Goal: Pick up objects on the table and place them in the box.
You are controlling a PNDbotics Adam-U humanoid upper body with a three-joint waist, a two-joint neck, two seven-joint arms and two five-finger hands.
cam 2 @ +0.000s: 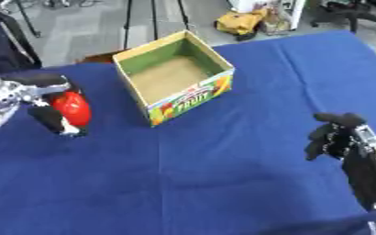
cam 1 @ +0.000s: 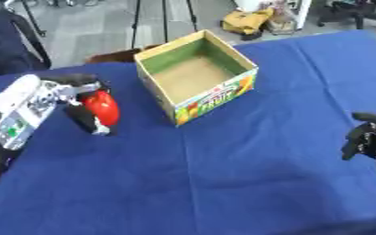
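Note:
A shiny red rounded object (cam 1: 103, 107) sits in my left hand (cam 1: 80, 98) at the left of the blue table, with the fingers and thumb curled round it, left of the box. The open cardboard box (cam 1: 196, 73), green inside with a brown floor and fruit print on its front wall, stands at the middle back and holds nothing that I can see. At the right edge my right hand (cam 2: 340, 135) hovers low over the cloth with its fingers curled and nothing in them.
The blue cloth (cam 1: 223, 174) covers the whole table. Beyond the far edge lie a grey floor, tripod legs (cam 1: 163, 18), a yellow bag (cam 1: 246, 20) and a dark chair (cam 1: 7, 46) at the left.

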